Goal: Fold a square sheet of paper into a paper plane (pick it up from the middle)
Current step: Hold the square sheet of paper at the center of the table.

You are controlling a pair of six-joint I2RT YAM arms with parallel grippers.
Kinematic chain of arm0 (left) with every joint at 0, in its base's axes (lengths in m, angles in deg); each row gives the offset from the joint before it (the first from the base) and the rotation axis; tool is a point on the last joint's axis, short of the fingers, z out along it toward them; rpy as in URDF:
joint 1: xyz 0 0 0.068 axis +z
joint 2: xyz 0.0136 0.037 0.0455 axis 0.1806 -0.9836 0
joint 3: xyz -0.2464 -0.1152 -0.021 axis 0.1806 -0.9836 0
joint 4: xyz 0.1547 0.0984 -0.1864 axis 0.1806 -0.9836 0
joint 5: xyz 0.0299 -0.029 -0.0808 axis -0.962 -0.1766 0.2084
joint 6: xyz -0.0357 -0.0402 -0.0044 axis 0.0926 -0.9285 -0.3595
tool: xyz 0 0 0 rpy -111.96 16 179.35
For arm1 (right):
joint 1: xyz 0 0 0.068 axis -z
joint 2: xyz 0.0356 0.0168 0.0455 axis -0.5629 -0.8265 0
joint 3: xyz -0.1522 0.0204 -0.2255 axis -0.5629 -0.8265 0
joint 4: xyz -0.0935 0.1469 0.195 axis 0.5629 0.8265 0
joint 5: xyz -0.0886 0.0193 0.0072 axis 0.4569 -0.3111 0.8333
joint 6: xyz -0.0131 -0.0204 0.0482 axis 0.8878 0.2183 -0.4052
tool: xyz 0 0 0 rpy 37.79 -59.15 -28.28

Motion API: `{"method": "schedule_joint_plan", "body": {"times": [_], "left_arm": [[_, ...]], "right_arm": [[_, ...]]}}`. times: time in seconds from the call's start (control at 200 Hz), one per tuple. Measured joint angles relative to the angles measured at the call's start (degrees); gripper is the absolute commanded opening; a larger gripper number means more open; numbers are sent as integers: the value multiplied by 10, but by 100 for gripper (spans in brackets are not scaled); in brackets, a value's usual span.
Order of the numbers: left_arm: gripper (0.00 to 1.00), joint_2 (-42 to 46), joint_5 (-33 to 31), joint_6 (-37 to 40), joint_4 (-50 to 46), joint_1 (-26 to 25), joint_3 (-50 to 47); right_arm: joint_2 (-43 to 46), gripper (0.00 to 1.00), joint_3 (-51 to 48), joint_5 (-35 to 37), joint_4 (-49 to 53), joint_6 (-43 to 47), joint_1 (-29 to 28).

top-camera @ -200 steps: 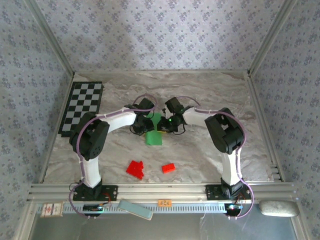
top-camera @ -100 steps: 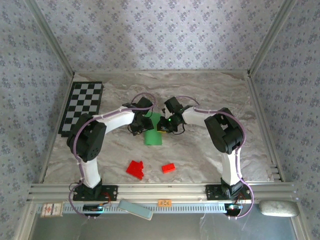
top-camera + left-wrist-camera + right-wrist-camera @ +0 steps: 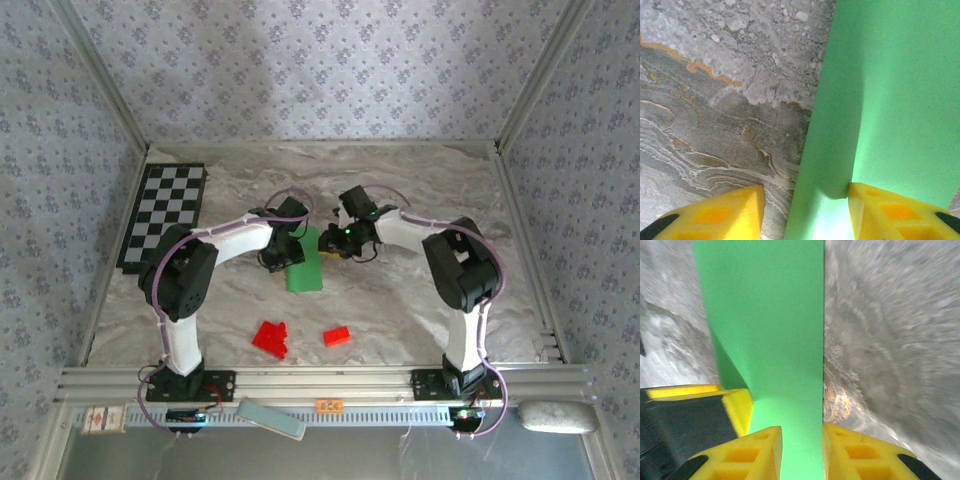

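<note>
- Green sheet of paper (image 3: pixel 305 272) lies as a narrow oblong on the marble table (image 3: pixel 430 190), directly between the left claw (image 3: pixel 277 256) and the right claw (image 3: pixel 332 250).
- Left claw: fingers apart. In the left wrist view, one long edge of the paper runs up through the gap. One finger (image 3: pixel 715 215) stands over bare table, clear of the paper. The other finger (image 3: pixel 895 210) sits on the green surface just inside that edge.
- Right claw: the fingers (image 3: pixel 747 455) stand a narrow gap apart, and green paper fills the gap from one finger to the other. It cannot be told whether they pinch the paper or merely straddle it.
- Ahead of the right claw, the paper extends as a straight-edged strip. A shadowed flap shows along one side, close to the finger there.
- Both claws sit low at the paper, one at each long side, toward its far half.
- Two groups of red blocks lie nearer the arm bases than either claw, well apart from the paper. The larger cluster (image 3: pixel 270 337) is on the left claw's side, and the single block (image 3: pixel 337 336) is on the right claw's side.
- Checkered board (image 3: pixel 163 213) lies flat, well out to the outer side of the left claw.
</note>
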Motion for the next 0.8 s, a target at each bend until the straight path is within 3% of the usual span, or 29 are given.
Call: {"method": "schedule_joint_plan", "body": {"times": [0.265,0.525,0.8], "left_arm": [[46,1,-5,-29,8,0,-8],[50,30,11,-44,55,7,-45],[43,41,29,-44,75,19,-65]], "right_arm": [[64,33,-71,16,-13,-2,50],[64,33,-94,17,-15,-2,48],[64,33,-94,16,-27,-2,44]]}}
